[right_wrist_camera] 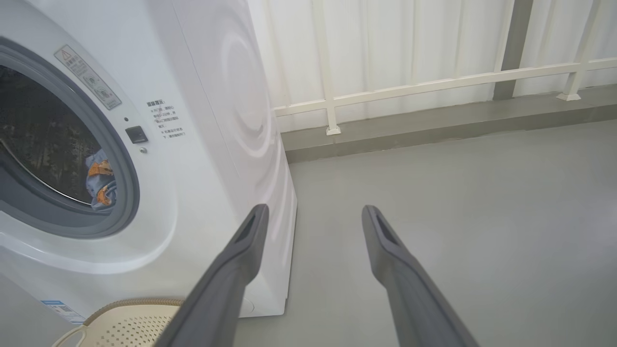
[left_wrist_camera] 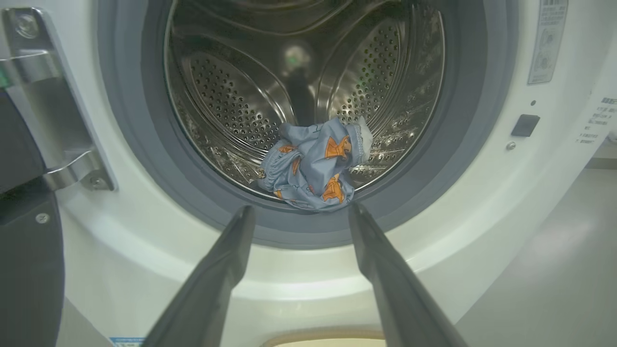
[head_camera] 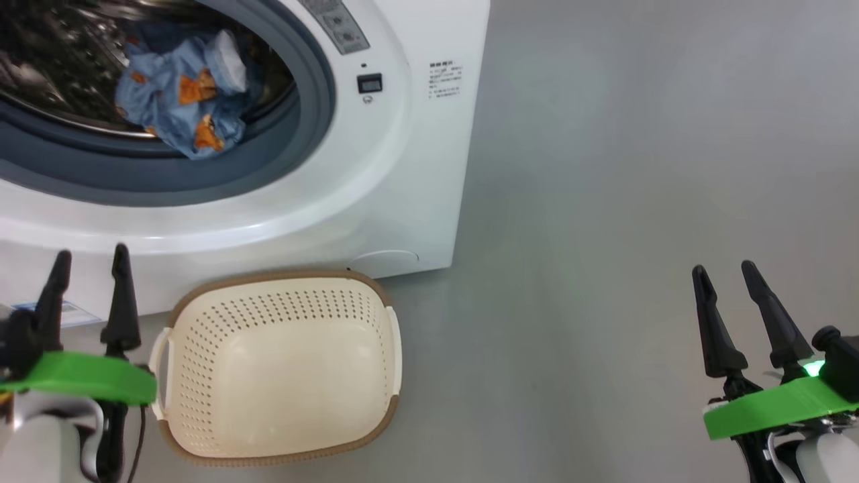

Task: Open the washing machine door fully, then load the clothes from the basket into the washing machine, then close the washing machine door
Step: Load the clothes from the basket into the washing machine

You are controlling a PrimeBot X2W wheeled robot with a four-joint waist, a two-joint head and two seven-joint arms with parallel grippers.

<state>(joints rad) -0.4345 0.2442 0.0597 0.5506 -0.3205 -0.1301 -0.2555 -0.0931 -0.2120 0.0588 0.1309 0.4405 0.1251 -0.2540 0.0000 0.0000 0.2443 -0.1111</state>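
Note:
The white washing machine (head_camera: 402,168) stands with its drum mouth uncovered. Light blue clothes (head_camera: 184,100) with orange figures lie bunched at the front of the steel drum, against the grey seal; the same clothes (left_wrist_camera: 313,166) sit just beyond my left fingertips. The door (left_wrist_camera: 24,250) is swung out to the left, and just its dark hinged edge is in view. The cream basket (head_camera: 282,365) sits on the floor in front of the machine with nothing in it. My left gripper (head_camera: 90,261) is open beside the basket's left handle. My right gripper (head_camera: 723,268) is open over bare floor.
Grey floor (head_camera: 637,201) stretches to the right of the machine. A white railing (right_wrist_camera: 434,86) with pale curtains behind it runs along a raised ledge past the machine's side. A metal hinge bracket (left_wrist_camera: 53,120) sticks out at the left of the drum mouth.

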